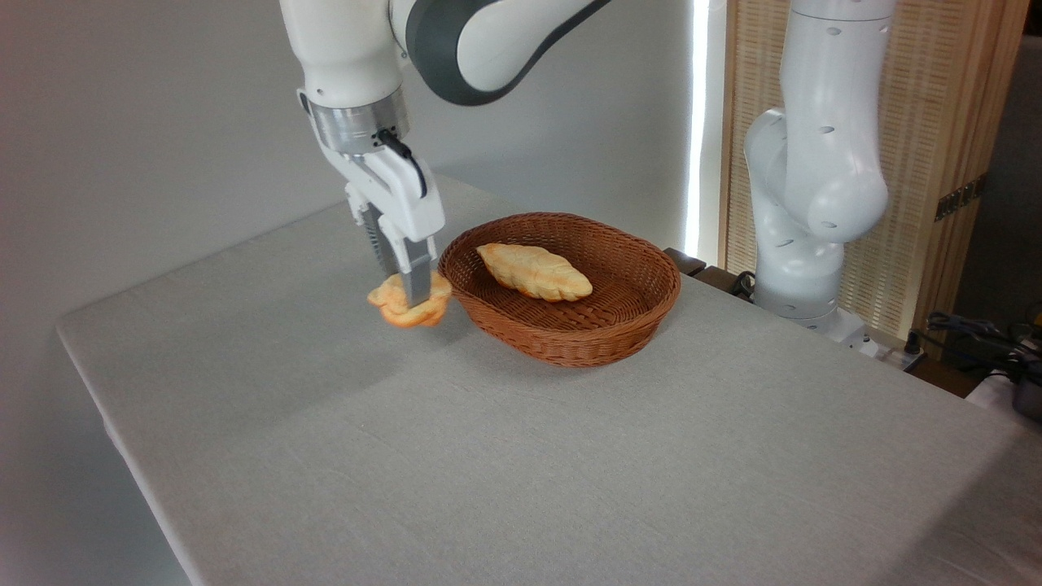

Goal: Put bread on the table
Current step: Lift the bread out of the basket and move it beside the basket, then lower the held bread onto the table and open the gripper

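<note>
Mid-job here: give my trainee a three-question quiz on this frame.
1. True or false: the small round golden-orange bun lies inside the brown oval wicker basket.
2. What remains in the basket? A) long pale-golden loaf B) nothing
3. Fill in: the gripper jaws are closed on the ____, above the light grey cloth-covered table.

Key: 1 false; 2 A; 3 bun.

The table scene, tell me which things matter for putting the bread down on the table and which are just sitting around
Part of the job:
- small round bun, gripped in the claw, held beside the basket
- table with grey cloth, where the bun goes

Just there:
- wicker basket
- long loaf lying in the basket
- cables at the far right
</note>
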